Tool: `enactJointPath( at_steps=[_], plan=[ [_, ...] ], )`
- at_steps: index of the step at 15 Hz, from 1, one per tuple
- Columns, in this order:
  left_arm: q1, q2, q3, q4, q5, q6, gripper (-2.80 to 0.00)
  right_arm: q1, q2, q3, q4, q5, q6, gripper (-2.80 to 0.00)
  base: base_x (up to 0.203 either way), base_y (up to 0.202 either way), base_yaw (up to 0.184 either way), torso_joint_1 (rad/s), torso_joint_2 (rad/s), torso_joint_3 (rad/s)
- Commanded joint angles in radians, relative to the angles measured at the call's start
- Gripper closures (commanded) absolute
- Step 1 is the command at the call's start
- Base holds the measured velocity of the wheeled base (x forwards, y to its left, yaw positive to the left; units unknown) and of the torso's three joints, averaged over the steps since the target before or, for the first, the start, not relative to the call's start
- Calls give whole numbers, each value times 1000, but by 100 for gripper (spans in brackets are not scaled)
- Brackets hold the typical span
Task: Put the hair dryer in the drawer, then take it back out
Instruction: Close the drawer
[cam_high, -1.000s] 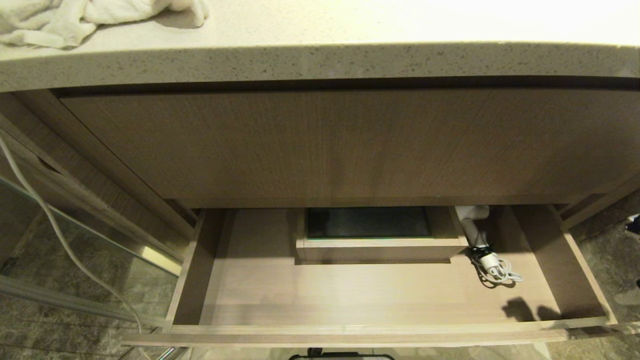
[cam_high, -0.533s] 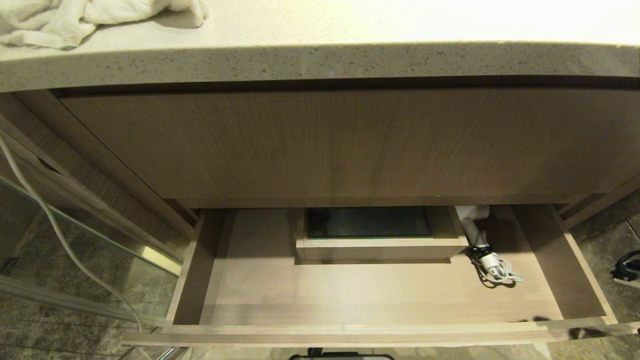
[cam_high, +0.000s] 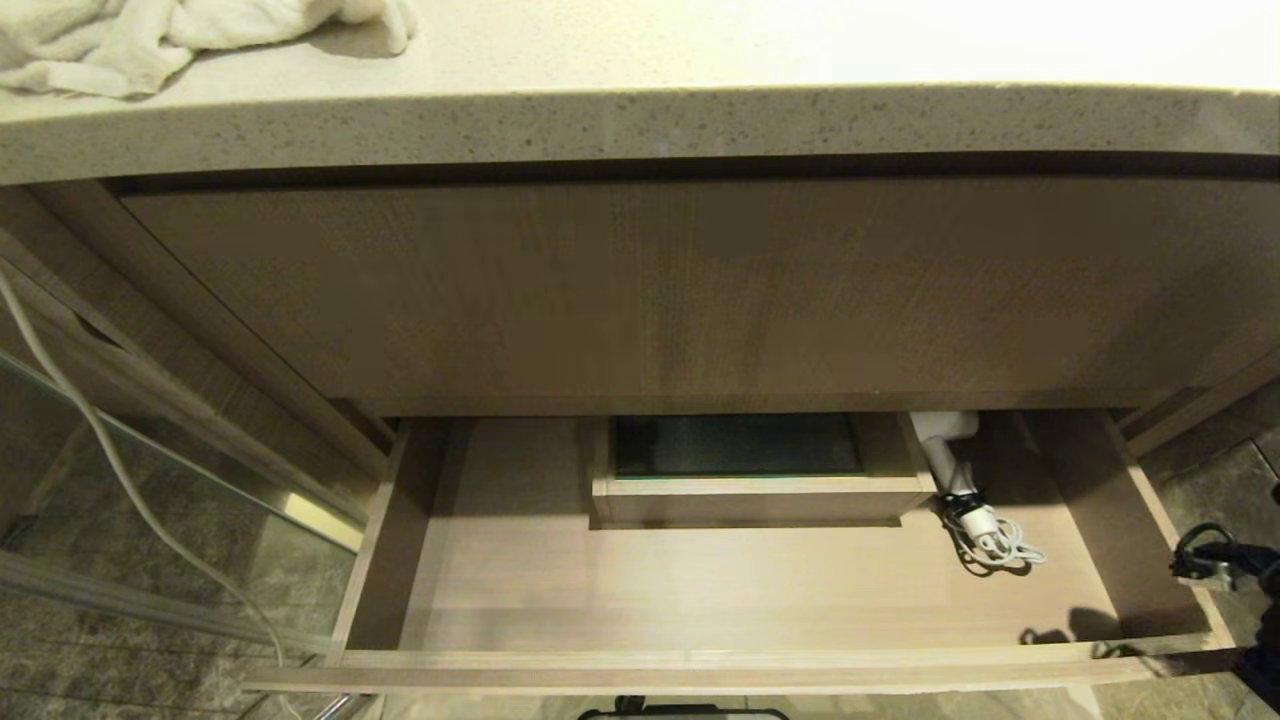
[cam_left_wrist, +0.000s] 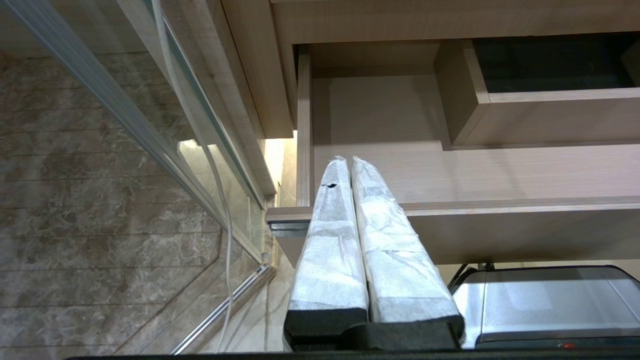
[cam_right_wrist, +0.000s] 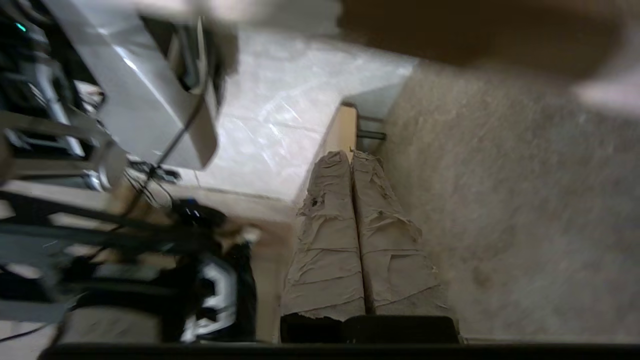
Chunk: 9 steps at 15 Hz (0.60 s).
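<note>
Since the earlier head-view pictures, a dark part of the right arm (cam_high: 1215, 568) has come into sight just outside the right wall of the drawer (cam_high: 1135, 520), and its shadow has shifted on the drawer floor near the front right corner; the things in the drawer have not moved.

The hair dryer (cam_high: 947, 445) is seen lying in the drawer's back right part, just beside the right end of the small inner wooden compartment (cam_high: 755, 497), its barrel partly hidden under the closed panel above the drawer. Its white handle runs toward the drawer front, and the coiled cord (cam_high: 1000, 548) lies bundled on the drawer floor at the handle's end.

The right gripper (cam_right_wrist: 351, 155) is shown with its paper-wrapped fingers (cam_right_wrist: 325, 235) pressed together and nothing between them, beside the drawer's outer side. The left gripper (cam_left_wrist: 348, 161) is parked with its white-wrapped fingers likewise closed on nothing, above the drawer's front left corner.

The dryer is judged to be light, rigid and smooth-shelled, so a slip is likely on the round barrel. The handle is judged the better place to be taken, near the barrel; there the weight would be balanced. The limp cord would trail and could catch on the drawer wall or the compartment.
</note>
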Motion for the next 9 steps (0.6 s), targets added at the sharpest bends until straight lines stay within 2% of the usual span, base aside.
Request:
enactJointPath(
  at_steps=[1, 5, 7, 9],
  plan=[
    [0, 1, 2, 0, 0, -1, 0, -1, 108, -18, -15, -8, -20, 0, 0, 0, 0, 0, 0, 0],
    [0, 1, 2, 0, 0, -1, 0, -6, 153, -59, -88, 6, -22, 0, 0, 0, 0, 0, 0, 0],
    [0, 1, 2, 0, 0, -1, 0, -21, 80, -83, -127, 76, -20, 0, 0, 0, 0, 0, 0, 0],
    [0, 1, 2, 0, 0, -1, 0, -34, 4, -68, -256, 200, -13, 0, 0, 0, 0, 0, 0, 0]
  ],
)
